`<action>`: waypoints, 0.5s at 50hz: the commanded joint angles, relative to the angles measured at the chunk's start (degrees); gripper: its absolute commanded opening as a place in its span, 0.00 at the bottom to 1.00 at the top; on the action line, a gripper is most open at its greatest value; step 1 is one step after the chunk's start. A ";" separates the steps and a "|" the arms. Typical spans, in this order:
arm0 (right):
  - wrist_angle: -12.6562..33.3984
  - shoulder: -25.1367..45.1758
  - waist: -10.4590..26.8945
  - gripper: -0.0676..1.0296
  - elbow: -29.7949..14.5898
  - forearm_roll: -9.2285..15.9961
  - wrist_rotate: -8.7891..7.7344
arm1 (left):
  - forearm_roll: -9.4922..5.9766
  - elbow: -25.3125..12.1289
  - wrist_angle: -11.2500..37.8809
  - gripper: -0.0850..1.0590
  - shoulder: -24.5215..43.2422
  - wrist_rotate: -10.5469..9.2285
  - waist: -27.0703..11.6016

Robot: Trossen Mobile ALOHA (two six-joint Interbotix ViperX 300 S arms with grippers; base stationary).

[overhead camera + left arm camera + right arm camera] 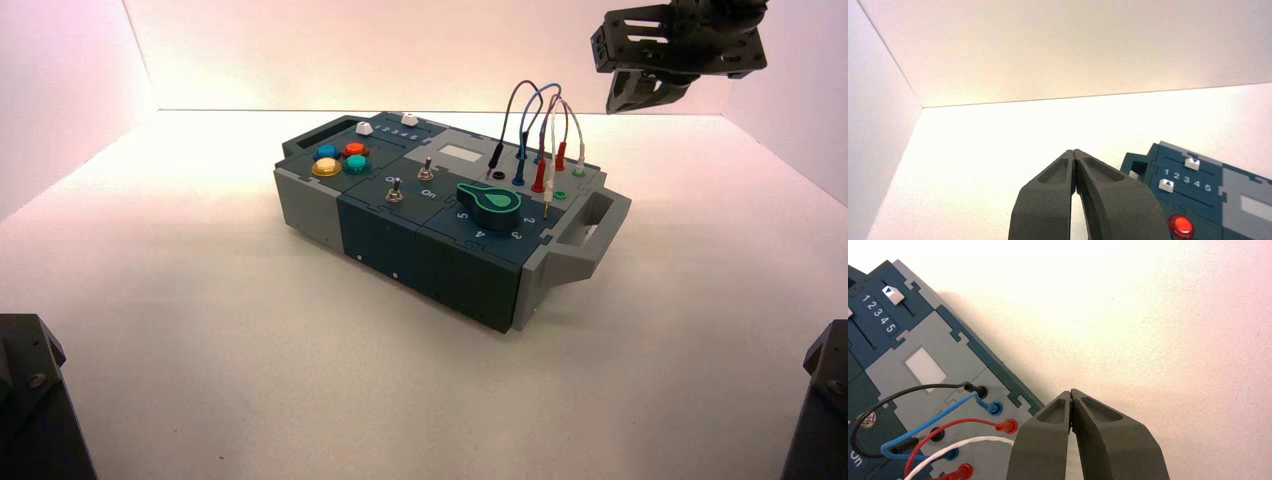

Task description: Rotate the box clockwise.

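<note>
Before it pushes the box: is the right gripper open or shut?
Shut. The right wrist view shows the right gripper's two dark fingertips meeting, holding nothing.

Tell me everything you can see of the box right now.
The box is a flat grey and dark-blue plastic-looking panel lying skewed on the white table. It has handles on both ends, four coloured round buttons, two toggle switches, a green dial, white sliders beside numbers 1 to 5, and looped plug wires. Neither gripper touches it.
</note>
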 commanded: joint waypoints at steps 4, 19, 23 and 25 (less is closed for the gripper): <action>-0.44 1.23 -0.09 0.04 -2.02 0.09 -0.18 | 0.09 -3.16 -2.37 0.05 4.75 0.26 0.44; -0.44 3.60 -0.09 0.04 -2.64 0.09 -0.26 | 0.18 -6.06 -4.48 0.05 12.66 0.26 -1.67; -0.44 3.78 -0.09 0.04 -2.99 0.09 -0.18 | 0.18 -6.86 -6.06 0.05 14.50 0.26 -2.46; -0.35 3.78 -0.09 0.04 -3.08 0.09 -0.18 | 0.18 -7.21 -6.86 0.05 15.47 0.26 -2.99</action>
